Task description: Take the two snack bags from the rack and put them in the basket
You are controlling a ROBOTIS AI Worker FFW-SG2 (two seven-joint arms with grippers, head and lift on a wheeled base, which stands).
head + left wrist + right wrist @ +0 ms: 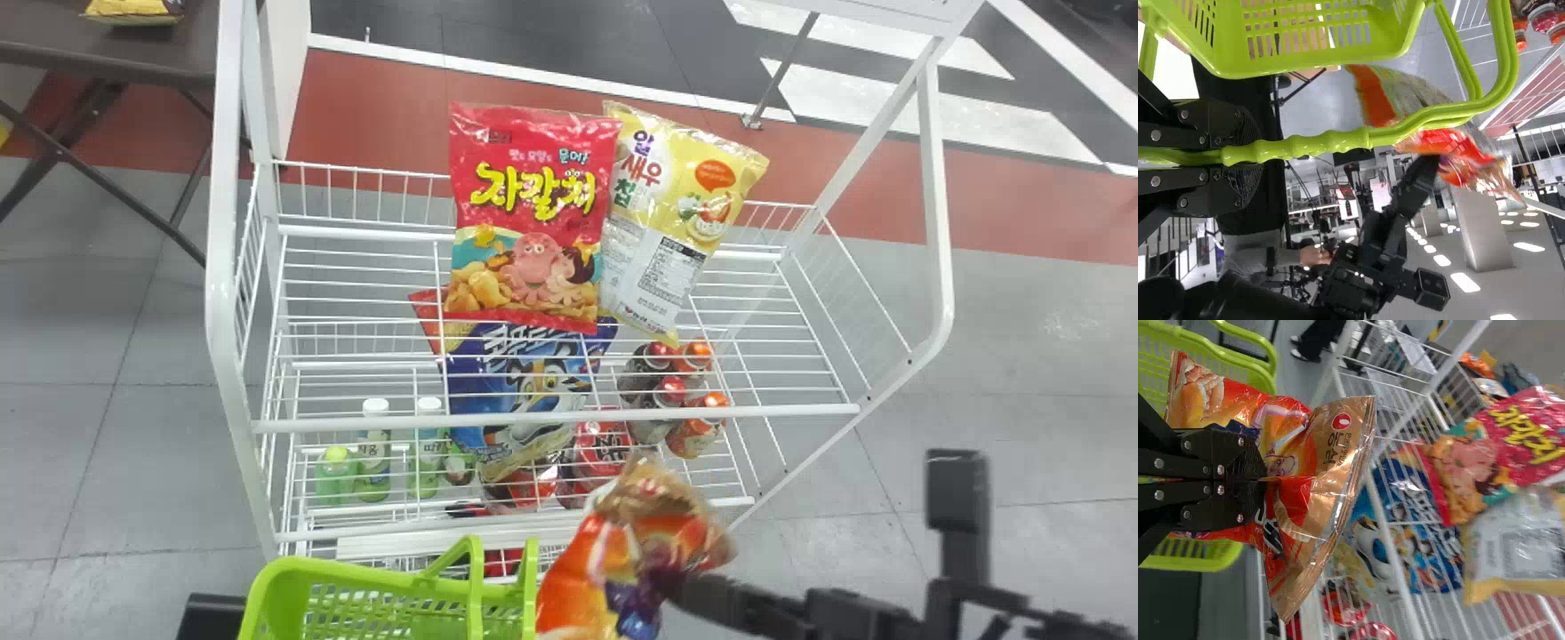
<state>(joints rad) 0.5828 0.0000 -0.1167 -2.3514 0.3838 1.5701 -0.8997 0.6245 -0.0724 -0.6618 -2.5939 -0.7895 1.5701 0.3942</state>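
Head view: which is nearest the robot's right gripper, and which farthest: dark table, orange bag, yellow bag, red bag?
1. Orange bag, held in the right gripper
2. Red bag and yellow bag, on the rack; too close to call
3. Dark table, far left

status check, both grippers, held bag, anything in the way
Left gripper shut on basket handle. Right gripper clamping orange-and-gold snack bag. Handle might snag it.
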